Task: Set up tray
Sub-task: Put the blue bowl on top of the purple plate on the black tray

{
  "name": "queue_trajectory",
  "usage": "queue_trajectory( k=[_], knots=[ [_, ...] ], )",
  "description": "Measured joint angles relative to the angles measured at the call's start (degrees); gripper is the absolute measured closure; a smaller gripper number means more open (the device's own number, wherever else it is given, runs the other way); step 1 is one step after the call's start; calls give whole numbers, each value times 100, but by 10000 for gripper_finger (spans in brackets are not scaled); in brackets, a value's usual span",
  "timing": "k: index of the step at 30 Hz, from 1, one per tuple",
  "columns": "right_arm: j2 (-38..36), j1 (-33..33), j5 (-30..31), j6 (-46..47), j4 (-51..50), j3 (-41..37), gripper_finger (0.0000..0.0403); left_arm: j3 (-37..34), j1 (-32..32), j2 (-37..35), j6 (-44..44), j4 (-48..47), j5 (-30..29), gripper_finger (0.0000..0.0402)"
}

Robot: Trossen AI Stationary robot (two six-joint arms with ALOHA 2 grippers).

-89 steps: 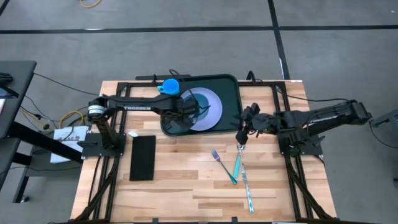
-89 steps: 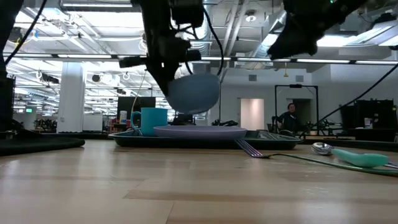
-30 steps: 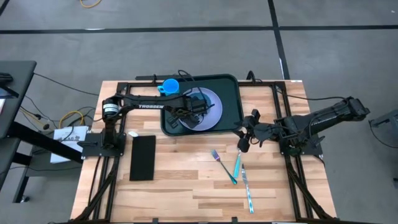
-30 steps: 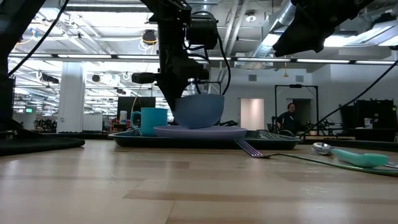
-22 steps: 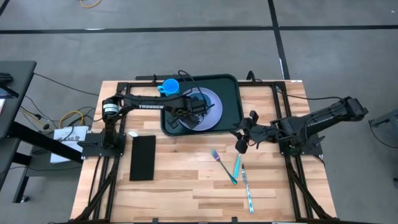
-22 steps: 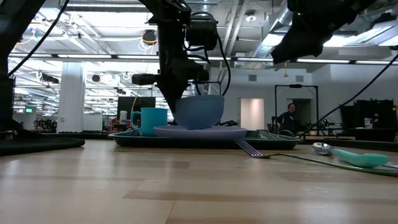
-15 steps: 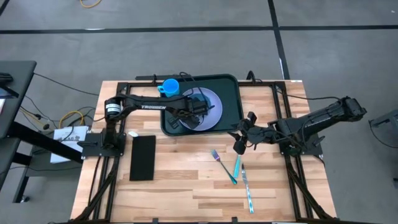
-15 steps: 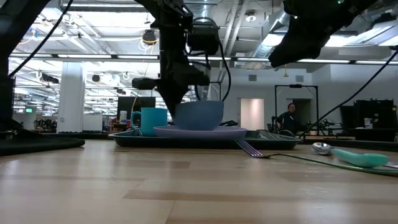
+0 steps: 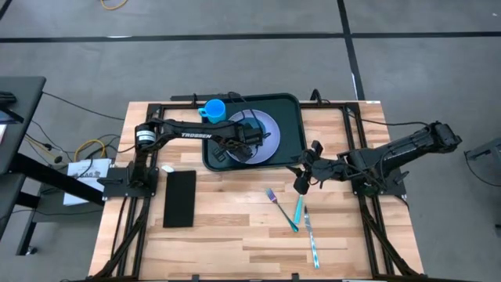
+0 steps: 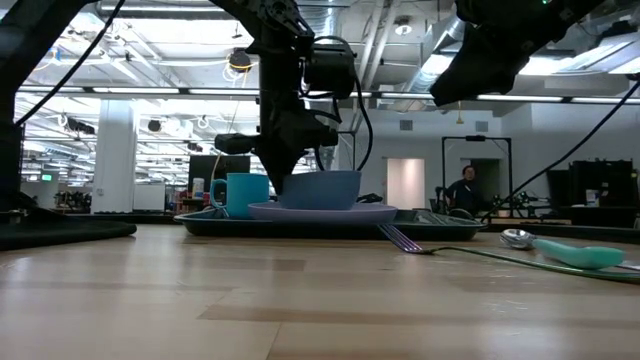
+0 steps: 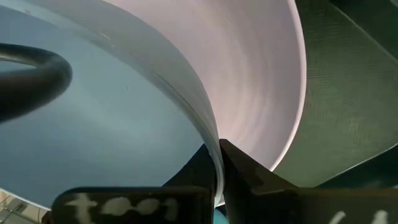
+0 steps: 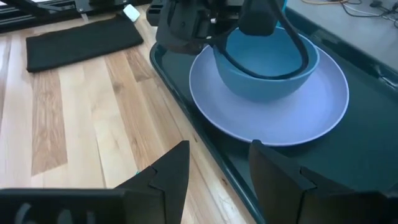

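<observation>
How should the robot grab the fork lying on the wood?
Probably by the fork's thin handle near its middle, coming straight down from above. It lies flat on the table, so only a top pinch across the narrow handle fits. The right gripper, open, hovers closest.

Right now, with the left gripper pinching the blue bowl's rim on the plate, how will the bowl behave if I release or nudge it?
The blue bowl looks rigid; its thin rim doesn't flex between the left gripper fingers. It sits level on the lavender plate, so it probably won't tip. Both look smooth, so a nudge may slide it.
</observation>
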Motion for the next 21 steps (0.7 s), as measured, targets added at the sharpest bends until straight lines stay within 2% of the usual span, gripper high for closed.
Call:
queue_trajectory(
  k=[8,13,18,21],
  knots=[
    [-2,0,0,-2,0,0,249,2,0,7,-118,-12,41,386],
    [-2,0,-2,-2,0,0,249,2,0,9,-268,-13,31,351],
    [-2,0,-4,-2,9,2,249,12,0,9,-399,-25,-223,310],
    [-2,0,-4,-2,11,0,249,228,0,11,-654,-311,-280,287]
  ],
)
